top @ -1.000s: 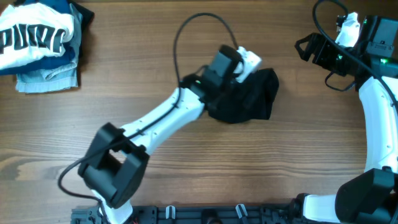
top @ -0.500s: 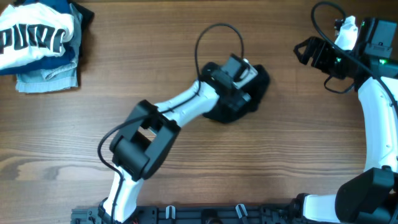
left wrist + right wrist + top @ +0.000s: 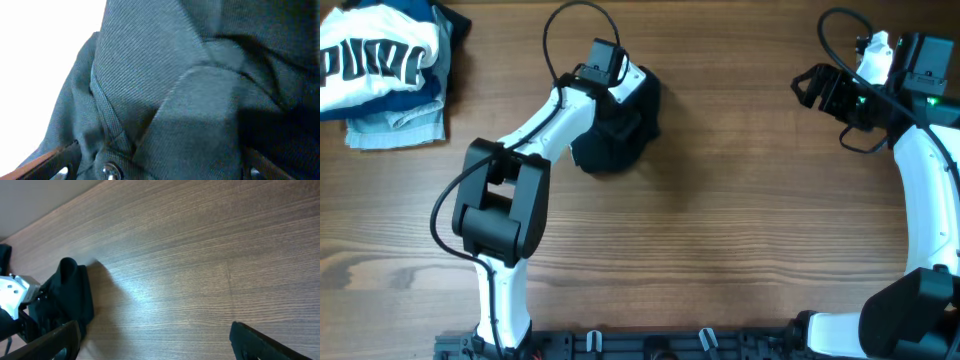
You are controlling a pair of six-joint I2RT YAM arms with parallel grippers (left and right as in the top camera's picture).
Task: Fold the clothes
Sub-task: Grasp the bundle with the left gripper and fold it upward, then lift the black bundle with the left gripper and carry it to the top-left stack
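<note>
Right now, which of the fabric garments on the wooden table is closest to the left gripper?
The plain black soft fabric garment, bunched directly under the left gripper. The white lettered garment and the light blue garment sit stacked in the far corner.

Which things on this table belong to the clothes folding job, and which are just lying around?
Part of the job:
- black garment, bunched up on the wooden table, left of its middle

Also part of the job:
- white garment with dark letters, on top of the pile in the far left corner
- light blue garment, at the bottom of that pile
</note>
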